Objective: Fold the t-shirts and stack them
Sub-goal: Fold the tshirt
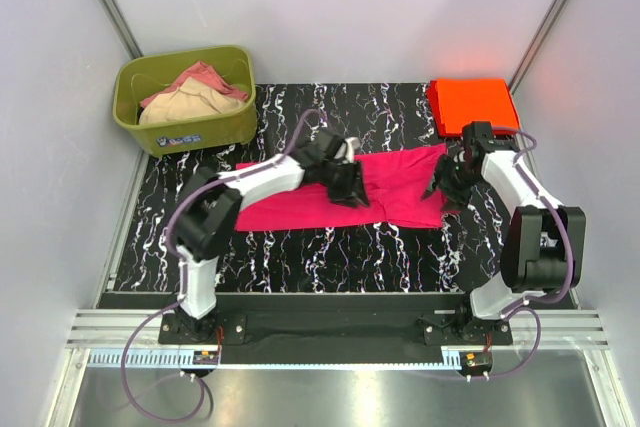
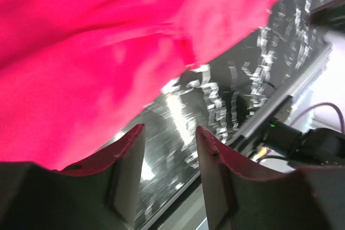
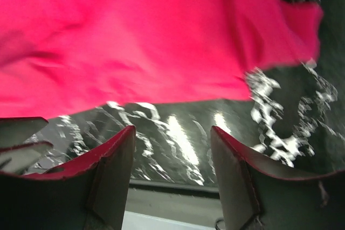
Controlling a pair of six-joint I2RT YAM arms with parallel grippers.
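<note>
Hot pink soft cloth t-shirt (image 1: 290, 209) lies flat across the middle of the black marbled desk (image 1: 330, 247) as a wide band running left to right, probably spread there so each arm can reach one end for a fold. Bright orange-red t-shirt (image 1: 472, 102) sits at the far right corner of the desk as a neat folded square, apart from the pink one; likely the base of the stack. Olive-green plastic tub (image 1: 185, 132) stands at the far left corner with pinkish and beige cloth bunched inside, out of the working area. Left claw (image 1: 352, 187) is over the shirt's middle, by its near edge. In its wrist view the left claw's fingers stand moderately apart, with only bare desk between them and pink cloth beyond the tips, so it holds nothing. Right claw (image 1: 440, 187) is at the shirt's right end. In its wrist view the gap is a bit wider, again with desk showing through and the cloth edge just ahead, nothing gripped. Contact with the cloth: none for either.
</note>
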